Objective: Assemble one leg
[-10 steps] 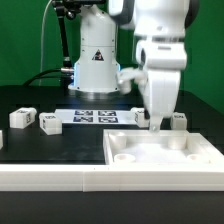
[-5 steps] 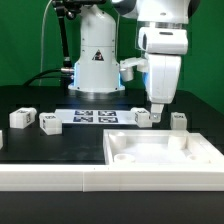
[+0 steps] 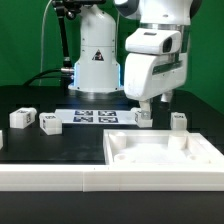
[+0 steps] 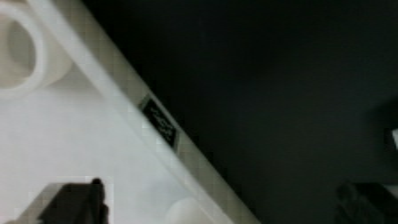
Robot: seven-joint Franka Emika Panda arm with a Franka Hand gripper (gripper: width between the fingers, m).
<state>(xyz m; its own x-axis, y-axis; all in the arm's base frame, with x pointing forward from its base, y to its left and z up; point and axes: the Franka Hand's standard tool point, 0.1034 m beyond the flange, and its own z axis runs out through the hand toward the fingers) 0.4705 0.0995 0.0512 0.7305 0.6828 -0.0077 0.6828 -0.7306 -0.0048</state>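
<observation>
Several small white legs lie on the dark table in the exterior view: two at the left (image 3: 20, 117) (image 3: 50, 123), one (image 3: 145, 117) just under my gripper, and one (image 3: 178, 120) to its right. My gripper (image 3: 152, 104) hangs straight down just above the leg under it and holds nothing. In the wrist view my gripper (image 4: 222, 205) is open, with its dark fingertips (image 4: 73, 203) far apart. Between them I see only the white panel (image 4: 71, 130) with a tag on its edge, and dark table.
The large white square panel (image 3: 165, 150) with recessed corners lies at the front right. The marker board (image 3: 95, 116) lies behind the legs in the middle. The robot's base (image 3: 95, 60) stands at the back. A white rail (image 3: 50, 178) runs along the front edge.
My gripper has risen from down among the right-hand legs, turned, and shifted toward the exterior view's left. The legs lie about where they were.
</observation>
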